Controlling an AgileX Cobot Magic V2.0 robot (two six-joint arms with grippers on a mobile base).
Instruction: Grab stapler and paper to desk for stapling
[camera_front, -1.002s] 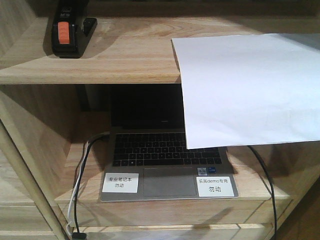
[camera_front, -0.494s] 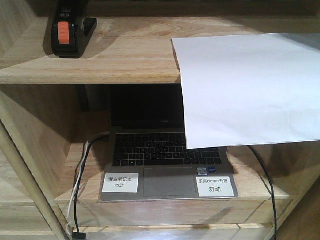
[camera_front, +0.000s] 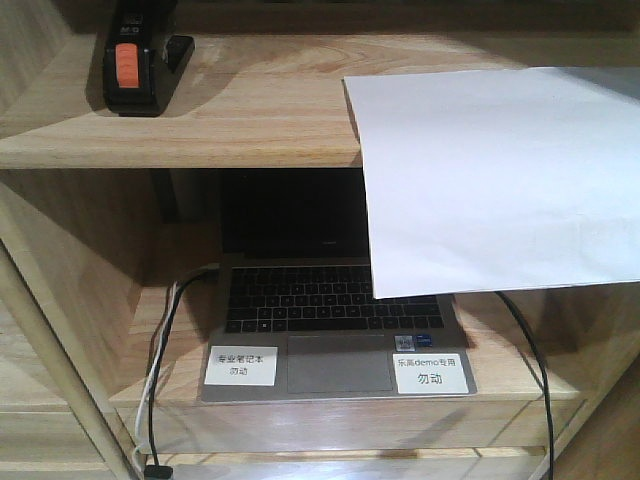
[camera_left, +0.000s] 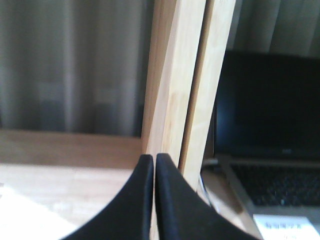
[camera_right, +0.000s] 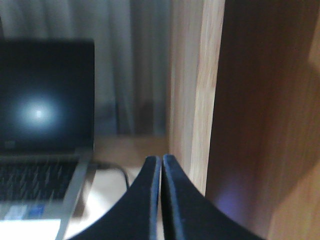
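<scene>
So in the front view, the black hand-sized stapler with the orange-red patch on its top arm (camera_front: 135, 62) sits at the back left of the upper light wood shelf (camera_front: 250, 120). It's pointing roughly toward the camera. The plain white rectangular sheet of paper (camera_front: 500, 180) is on the right side of that same shelf, well apart from the stapler. A good chunk of it sticks out past the shelf's front edge, so from this angle it hides the right part of the open grey laptop with the dark screen (camera_front: 320, 300) on the shelf below. The laptop has two small white printed labels on its palm rest, one left (camera_front: 241, 364) and one right (camera_front: 431, 372). A black cable (camera_front: 160, 350) runs down along its left side.

The left gripper (camera_left: 153, 159) has its two black fingers pressed flat together, right in front of a pale vertical wooden post (camera_left: 172, 75), with the laptop off to its right. The right gripper (camera_right: 161, 160) is the same deal, fingers closed tight against each other. It faces a wooden upright panel (camera_right: 195, 75) with the laptop to its left. Neither one is near the stapler or the paper.
</scene>
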